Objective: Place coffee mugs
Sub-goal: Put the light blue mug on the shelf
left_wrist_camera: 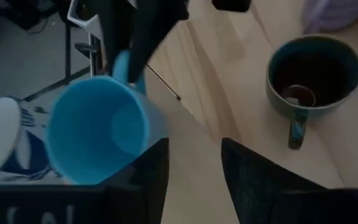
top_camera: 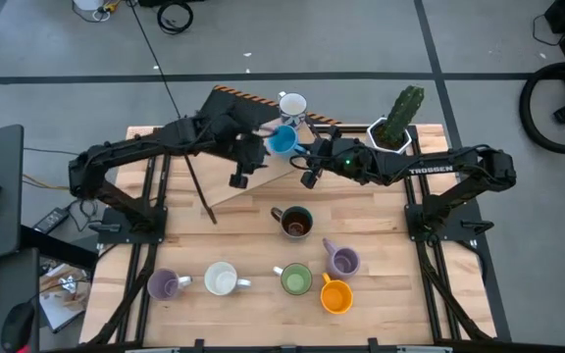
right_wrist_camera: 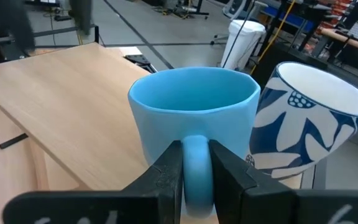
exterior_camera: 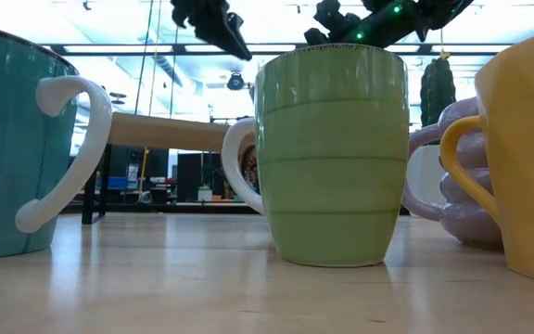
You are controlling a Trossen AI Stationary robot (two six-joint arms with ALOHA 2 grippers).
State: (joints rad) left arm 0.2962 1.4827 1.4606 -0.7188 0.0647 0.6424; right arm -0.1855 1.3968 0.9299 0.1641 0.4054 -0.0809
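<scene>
A light blue mug (top_camera: 282, 140) stands beside a white mug with a blue flower pattern (right_wrist_camera: 309, 118) on the raised wooden board (top_camera: 253, 167) at the table's far side. My right gripper (right_wrist_camera: 196, 171) is shut on the blue mug's handle. My left gripper (left_wrist_camera: 194, 168) hovers open just left of and nearer than the blue mug (left_wrist_camera: 98, 130), with nothing between its fingers. A dark mug (top_camera: 295, 223) sits upright on the table's middle. Along the near edge stand a purple (top_camera: 165, 284), a white (top_camera: 221, 280), a green (top_camera: 295, 279), a second purple (top_camera: 341, 260) and an orange mug (top_camera: 334, 296). My right gripper pinches the blue mug's handle (right_wrist_camera: 196, 155) between its two fingers, one on each flat side of the loop. The fingers come at it nearly level from the table's right side. The mug stays upright with its mouth up; the fingers hide its base.
A white pot with a cactus (top_camera: 395, 123) stands at the far right, close behind my right arm. The raised board slopes across the far middle of the table. In the low view the green mug (exterior_camera: 332, 153) fills the foreground.
</scene>
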